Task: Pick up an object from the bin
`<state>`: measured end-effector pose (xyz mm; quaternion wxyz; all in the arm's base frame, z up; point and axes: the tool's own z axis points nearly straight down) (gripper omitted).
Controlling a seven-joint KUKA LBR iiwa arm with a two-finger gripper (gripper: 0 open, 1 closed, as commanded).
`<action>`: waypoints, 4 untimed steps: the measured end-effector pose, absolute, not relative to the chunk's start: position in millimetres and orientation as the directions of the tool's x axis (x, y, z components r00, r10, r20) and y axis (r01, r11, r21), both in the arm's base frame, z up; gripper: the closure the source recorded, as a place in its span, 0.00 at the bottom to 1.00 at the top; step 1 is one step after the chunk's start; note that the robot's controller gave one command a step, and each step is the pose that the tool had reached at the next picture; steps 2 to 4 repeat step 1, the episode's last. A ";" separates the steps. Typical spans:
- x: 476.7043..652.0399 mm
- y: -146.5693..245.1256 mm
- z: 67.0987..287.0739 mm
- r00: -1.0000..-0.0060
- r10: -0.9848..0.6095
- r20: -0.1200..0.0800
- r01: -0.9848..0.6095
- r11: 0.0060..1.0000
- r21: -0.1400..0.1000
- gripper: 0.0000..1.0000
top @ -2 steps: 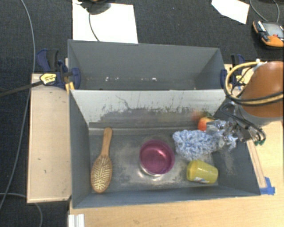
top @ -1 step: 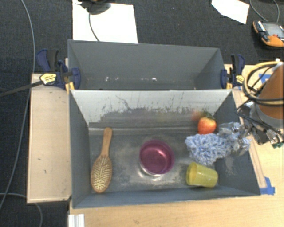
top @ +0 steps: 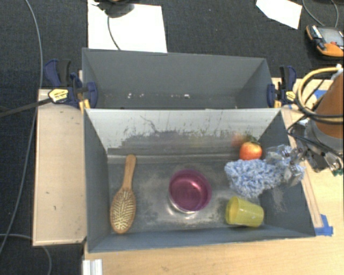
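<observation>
over on the right side of the bin (top: 161, 80), the gripper (top: 286, 164) is down low, its metal tip right against the right-hand end of a blue knitted cloth (top: 250, 177). whether it is spread or pressed together, i cannot tell; the metal and the wool run into each other from this angle. the cloth lies bunched on the floor of the bin, right of the middle, close to the right wall. just behind it, touching its back edge, sits a small orange-red fruit (top: 250, 151) at the foot of the back slope. just in front of the cloth, a yellow cup (top: 244, 212) lies on its side near the front wall.

moving to the middle now: a purple bowl (top: 189, 190) stands upright on the floor, apart from the cloth. well off to the left, a wooden hairbrush (top: 124, 198) lies flat, handle pointing to the back, bristle head toward the front.

the floor of the bin is grey metal, scuffed and rubbed pale around the bowl, and the back slope carries a band of scratches. the tall back wall is plain and smooth.

around the bin, dark carpet (top: 32, 134) covers the room's floor. a white sheet (top: 134, 27) lies behind the bin, another paper (top: 279, 12) lies at the top right, and a thin cable (top: 33, 32) trails across the carpet on the left.
</observation>
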<state>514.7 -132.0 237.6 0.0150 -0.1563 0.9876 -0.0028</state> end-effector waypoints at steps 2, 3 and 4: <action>519.2 -131.5 261.7 -0.945 -0.326 -0.042 -0.325 0.945 -0.019 1.00; 519.2 -131.5 261.7 -0.945 -0.326 -0.042 -0.325 0.945 -0.019 1.00; 519.2 -131.5 261.7 -0.945 -0.326 -0.042 -0.325 0.945 -0.019 1.00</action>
